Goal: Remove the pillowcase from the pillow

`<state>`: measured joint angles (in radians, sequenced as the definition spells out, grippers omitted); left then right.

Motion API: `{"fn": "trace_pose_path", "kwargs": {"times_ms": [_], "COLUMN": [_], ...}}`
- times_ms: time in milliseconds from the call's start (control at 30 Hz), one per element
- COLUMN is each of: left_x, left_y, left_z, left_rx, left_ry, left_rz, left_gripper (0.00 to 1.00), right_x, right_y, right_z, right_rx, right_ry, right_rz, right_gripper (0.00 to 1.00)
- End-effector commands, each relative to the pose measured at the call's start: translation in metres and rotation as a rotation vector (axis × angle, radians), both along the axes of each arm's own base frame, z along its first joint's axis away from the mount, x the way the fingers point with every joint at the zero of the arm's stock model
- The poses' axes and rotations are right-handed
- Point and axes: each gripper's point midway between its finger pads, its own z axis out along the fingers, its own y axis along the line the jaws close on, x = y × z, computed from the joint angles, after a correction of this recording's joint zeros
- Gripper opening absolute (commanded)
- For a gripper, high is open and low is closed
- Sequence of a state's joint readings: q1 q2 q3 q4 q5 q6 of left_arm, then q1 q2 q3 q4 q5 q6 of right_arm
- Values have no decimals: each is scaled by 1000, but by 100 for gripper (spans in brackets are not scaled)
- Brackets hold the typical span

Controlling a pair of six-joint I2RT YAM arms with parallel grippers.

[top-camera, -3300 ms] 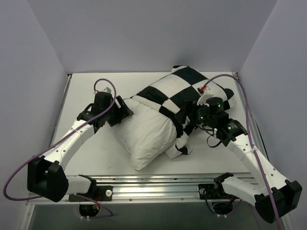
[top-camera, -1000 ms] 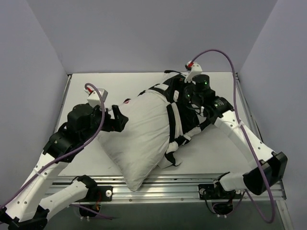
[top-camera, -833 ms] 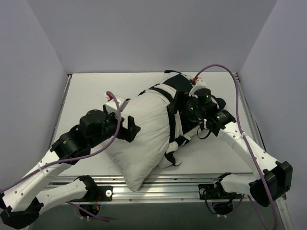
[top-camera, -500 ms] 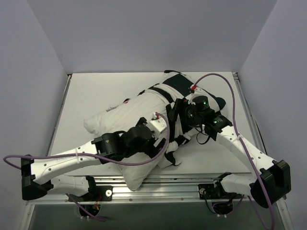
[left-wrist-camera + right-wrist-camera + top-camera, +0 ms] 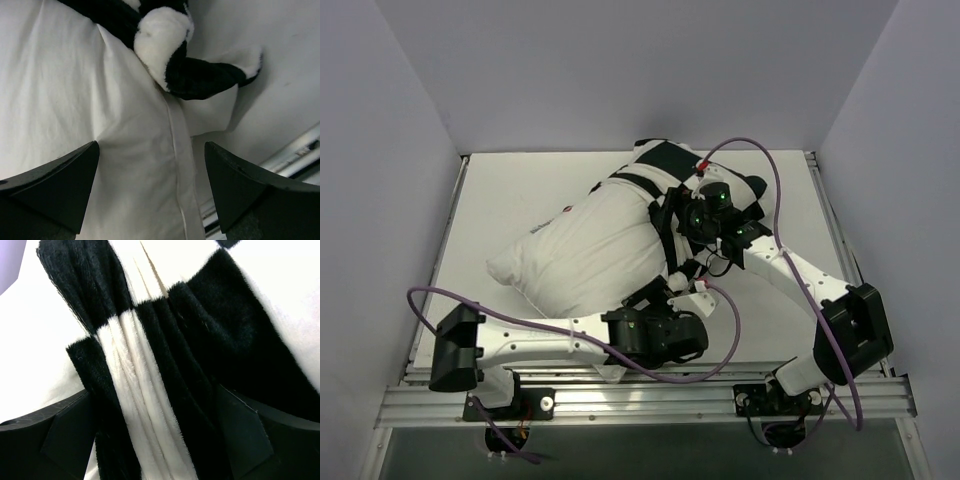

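While the right gripper (image 5: 152,397) straddles the bunched pillowcase (image 5: 165,340), the left gripper (image 5: 151,150) hangs spread over the pillow (image 5: 585,255), whose small label (image 5: 566,212) is too small to read.

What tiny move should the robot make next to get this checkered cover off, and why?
Probably lower the open left hand onto the bare pillow and pinch it. That hand hovers over the pillow beside the bunched pillowcase, whose folds sit inside the right hand, so an anchor would let the right one pull the cover off.
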<state>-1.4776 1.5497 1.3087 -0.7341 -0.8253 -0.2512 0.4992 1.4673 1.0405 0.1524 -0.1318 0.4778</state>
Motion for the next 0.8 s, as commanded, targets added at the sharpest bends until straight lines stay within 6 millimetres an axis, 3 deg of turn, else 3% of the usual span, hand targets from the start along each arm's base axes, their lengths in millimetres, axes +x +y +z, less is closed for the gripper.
{"fn": "trace_pose_path", "kwargs": {"times_ms": [0,167,333,433,467,567,767], "left_x": [20,31,38,40,40,41,44], "left_y": [14,30,46,52,51,49,38], "left_z": [0,-31,-53,-59,-61,-57,-31], "left_rx": [127,294,320,303,291,254,99], "left_ry": [-145,-164,-128,-121,-116,-112,-96], "left_rz": [103,173,255,285,286,292,299], "left_gripper": [94,94,99,65,40,4,2], "right_x": [-2,-6,-8,-10,-11,-16,-34], "right_y": [4,0,0,-4,-6,-12,-28], "right_z": [-11,-14,-10,-6,-2,6,17], "right_rx": [-23,-41,-37,-41,-41,-40,-42], "right_ry": [21,21,12,4,-1,-13,-28], "right_rz": [29,35,50,49,46,42,31], "right_gripper": [86,86,87,87,86,86,86]}}
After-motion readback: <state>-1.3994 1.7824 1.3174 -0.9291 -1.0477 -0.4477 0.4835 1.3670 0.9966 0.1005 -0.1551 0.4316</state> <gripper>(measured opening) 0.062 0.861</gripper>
